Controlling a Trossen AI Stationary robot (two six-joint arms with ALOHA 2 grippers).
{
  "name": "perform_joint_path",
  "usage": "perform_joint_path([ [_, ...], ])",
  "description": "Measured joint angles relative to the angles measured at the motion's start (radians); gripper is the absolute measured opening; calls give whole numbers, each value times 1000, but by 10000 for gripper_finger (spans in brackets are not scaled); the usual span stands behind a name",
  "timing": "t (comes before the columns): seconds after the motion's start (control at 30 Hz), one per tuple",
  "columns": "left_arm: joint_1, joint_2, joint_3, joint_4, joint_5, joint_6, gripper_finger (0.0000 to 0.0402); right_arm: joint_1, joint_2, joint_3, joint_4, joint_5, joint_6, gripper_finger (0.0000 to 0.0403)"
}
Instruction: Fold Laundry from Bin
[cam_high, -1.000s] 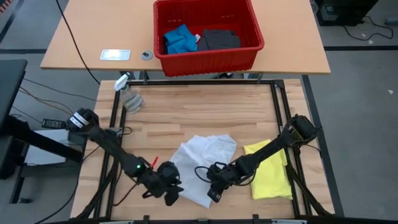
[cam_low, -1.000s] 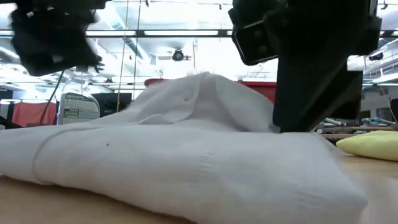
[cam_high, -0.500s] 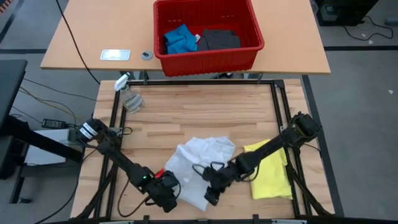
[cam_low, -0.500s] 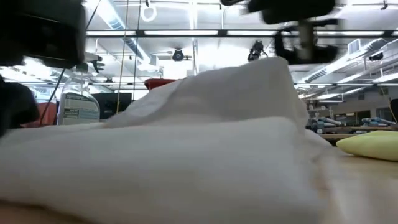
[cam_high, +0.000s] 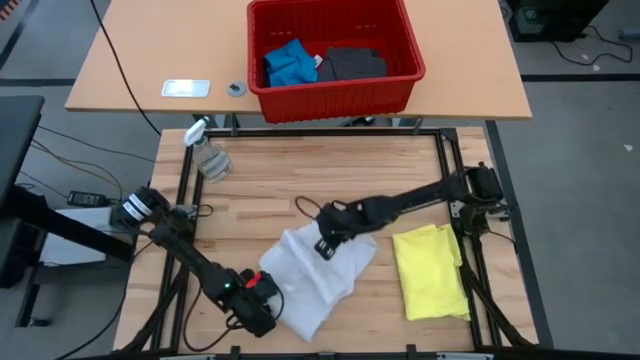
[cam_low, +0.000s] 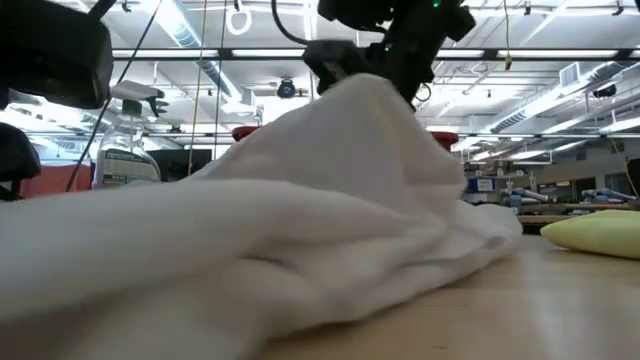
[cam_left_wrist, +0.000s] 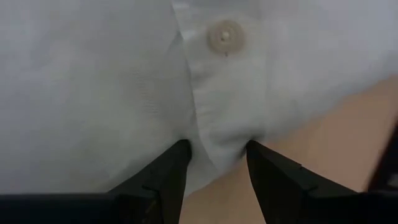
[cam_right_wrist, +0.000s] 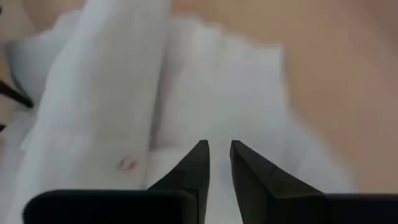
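A white shirt (cam_high: 318, 282) lies crumpled on the wooden table's near middle, with one part raised into a peak (cam_low: 375, 95). My right gripper (cam_high: 323, 243) is shut on that peak. At the shirt's near left edge, my left gripper (cam_high: 268, 302) points down, open, its fingers either side of the button strip (cam_left_wrist: 217, 93). A folded yellow T-shirt (cam_high: 431, 271) lies flat to the right. The red bin (cam_high: 335, 52) stands on the far table, with a blue piece (cam_high: 288, 62) and a dark grey piece (cam_high: 350, 64) inside. My left gripper's open fingertips (cam_left_wrist: 177, 158) come down on the shirt's button strip at its near edge (cam_left_wrist: 219, 146), slanting from above. The strip puckers between them and lies on the table. My right gripper pinches a fold of the shirt (cam_right_wrist: 214, 134) between its two fingers, slanting from above. The fold is lifted clear and the cloth slopes down from it to the table (cam_low: 300, 230).
A clear spray bottle (cam_high: 208, 155) stands at the table's far left. A white flat device (cam_high: 185, 88) and a small round thing (cam_high: 236, 89) lie on the far table, left of the bin. Bare wood shows between the shirt and the far edge.
My right gripper has gone up and toward the table's far edge, drawing the shirt's near right part up and over the rest. The shirt's left part has stayed on the table. My left gripper has tipped downward and sunk onto the shirt's near left edge.
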Motion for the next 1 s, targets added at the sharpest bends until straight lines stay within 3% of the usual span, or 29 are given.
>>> perform_joint_path([
  [0.23, 20, -60, -4, -328, 43, -65, 176, -115, -2, -8, -58, -3, -140, 45],
  [0.33, 55, -119, -14, -501, 37, -71, 176, -140, -4, -8, -62, -77, -210, 37],
  [0.47, 109, -227, -10, -602, 10, -71, 176, -143, -4, -8, -60, -199, -325, 28],
  [0.6, 127, -299, -10, -496, -74, -118, 176, -103, -3, -16, -55, -232, -415, 16],
  [0.77, 91, -277, -7, -200, -184, -125, 174, -58, -2, -66, -52, -218, -421, 5],
  [0.9, 82, -177, -8, -127, -174, -146, 164, -26, -2, -110, -52, -175, -318, 6],
  [1.0, 80, -99, -7, -114, -98, -173, 156, 8, -2, -125, -62, -159, -207, 6],
])
